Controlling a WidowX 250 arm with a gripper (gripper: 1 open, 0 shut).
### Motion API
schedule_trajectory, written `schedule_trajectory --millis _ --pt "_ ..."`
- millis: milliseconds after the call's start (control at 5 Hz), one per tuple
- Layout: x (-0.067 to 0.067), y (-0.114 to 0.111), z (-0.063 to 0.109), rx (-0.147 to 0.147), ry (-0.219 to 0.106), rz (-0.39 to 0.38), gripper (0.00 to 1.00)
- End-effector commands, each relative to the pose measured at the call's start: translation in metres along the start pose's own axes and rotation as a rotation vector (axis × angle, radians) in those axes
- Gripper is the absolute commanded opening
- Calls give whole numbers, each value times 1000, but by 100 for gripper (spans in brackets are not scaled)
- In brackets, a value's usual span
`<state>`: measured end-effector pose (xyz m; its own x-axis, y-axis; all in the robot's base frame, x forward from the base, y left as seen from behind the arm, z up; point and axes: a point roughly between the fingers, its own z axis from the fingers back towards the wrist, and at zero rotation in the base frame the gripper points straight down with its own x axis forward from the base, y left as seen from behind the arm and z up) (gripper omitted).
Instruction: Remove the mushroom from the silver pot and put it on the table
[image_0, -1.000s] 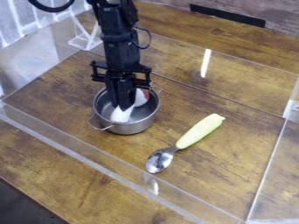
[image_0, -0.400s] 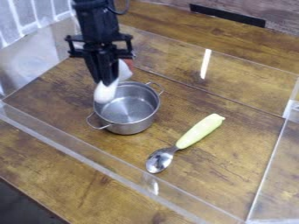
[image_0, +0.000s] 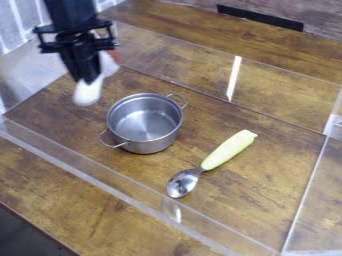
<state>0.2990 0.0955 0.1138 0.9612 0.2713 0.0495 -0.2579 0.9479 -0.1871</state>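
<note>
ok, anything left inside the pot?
The pot shows only its bare shiny bottom; its near inner wall is hidden by the rim. The mushroom hangs from the shut gripper up left, over the table.

Table (image_0: 267, 95) bears pot (image_0: 143, 124), spoon (image_0: 183, 183)

Bare table (image_0: 80, 135) along left edge, under the raised gripper (image_0: 86, 88). Silver pot (image_0: 144, 123) blocks centre. Spoon obstructs the front-right; acrylic panels (image_0: 120, 185) border edges.
</note>
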Motion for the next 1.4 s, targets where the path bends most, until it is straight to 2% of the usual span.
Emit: schedule_trajectory --millis 0,600,1000,1200 --pt "-7 31 16 28 -71 30 0" --pt "-3 59 -33 38 -3 -55 0" --pt "-6 60 -54 34 23 -53 0" --pt "-2 59 -65 29 37 -75 0"
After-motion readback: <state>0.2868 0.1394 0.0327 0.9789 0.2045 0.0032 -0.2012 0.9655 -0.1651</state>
